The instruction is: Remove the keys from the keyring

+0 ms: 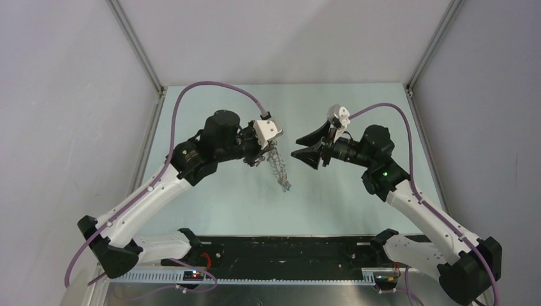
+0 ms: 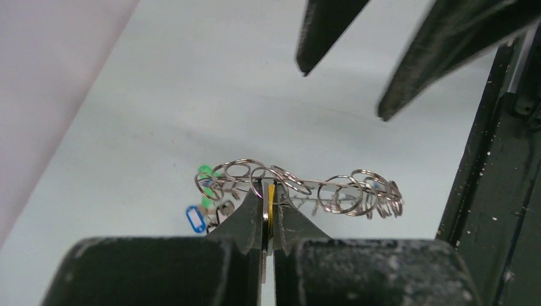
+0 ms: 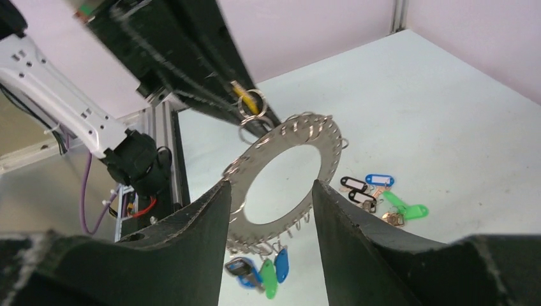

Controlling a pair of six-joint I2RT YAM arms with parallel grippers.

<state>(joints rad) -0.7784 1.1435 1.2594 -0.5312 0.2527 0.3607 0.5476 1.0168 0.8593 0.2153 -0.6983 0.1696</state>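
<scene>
Pale green desk (image 1: 332, 204), grey walls (image 1: 287, 38), alu frame (image 1: 137, 44). Your left end effector (image 2: 268, 210) is clamped on the keyring (image 3: 284, 135) at its rim, holding it off the desk. Keys (image 3: 261, 271) hang below. Right end effector (image 1: 295, 146) is apart, just beside, facing the hole. Loose keys (image 3: 376, 191) lie on the desk.
</scene>
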